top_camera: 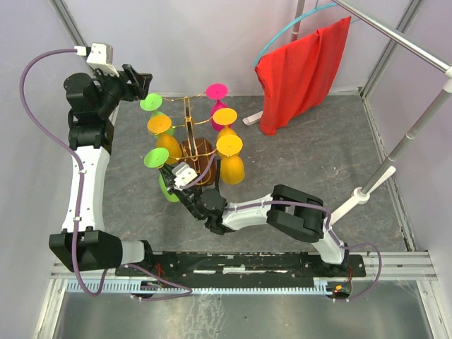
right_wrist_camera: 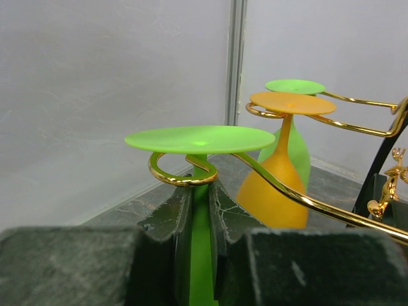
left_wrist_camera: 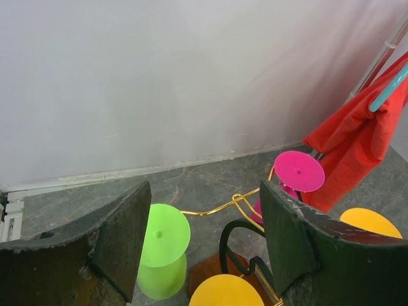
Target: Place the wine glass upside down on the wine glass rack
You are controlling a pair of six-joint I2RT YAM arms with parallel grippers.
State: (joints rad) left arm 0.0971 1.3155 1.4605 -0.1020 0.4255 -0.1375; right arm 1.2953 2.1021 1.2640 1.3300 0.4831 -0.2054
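Observation:
The wine glass rack (top_camera: pixel 188 126) has a dark brown base, an upright post and gold wire arms. Several green, orange and pink glasses hang on it upside down. My right gripper (right_wrist_camera: pixel 203 204) is shut on the stem of a green wine glass (right_wrist_camera: pixel 199 138), held upside down. The stem sits inside a curled gold scroll (right_wrist_camera: pixel 167 177) and the foot lies just above the wire. In the top view this glass (top_camera: pixel 156 157) is at the rack's front left, with the right gripper (top_camera: pixel 174 178) beside it. My left gripper (top_camera: pixel 141 81) is open and empty, raised at the rack's back left (left_wrist_camera: pixel 204 236).
A red cloth (top_camera: pixel 300 70) hangs on a white stand (top_camera: pixel 395 155) at the back right. Another green glass (left_wrist_camera: pixel 162 236), a pink one (left_wrist_camera: pixel 298 171) and an orange one (left_wrist_camera: pixel 223 292) hang below the left gripper. Tent walls close in on the left and back.

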